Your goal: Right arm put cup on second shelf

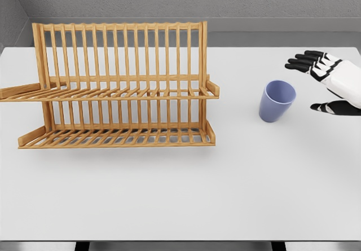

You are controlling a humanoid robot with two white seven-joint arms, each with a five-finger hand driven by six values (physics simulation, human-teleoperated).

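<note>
Grey walls close in behind a flat white bench [169, 194] that fills most of the head view. From the bench's right edge the white right hand [330, 82] with black fingers [304, 61] reaches in, palm turned toward the middle of the bench. Its four fingers are stretched out and slightly fanned toward the left, while the thumb [333, 108] points left lower down, so the hand stands wide apart and grips nothing. Only the hand and a short piece of the white wrist show; the rest of the arm lies past the right edge.

Just beside the hand, between fingers and thumb but apart from both, stands the small blue-violet plastic cup [276, 100], upright on the bench with its mouth up, leaning slightly in the view. Toward the bench's left side sits the two-tier slatted wooden dish rack [121, 87], well apart from the cup, both of its shelves bare.
</note>
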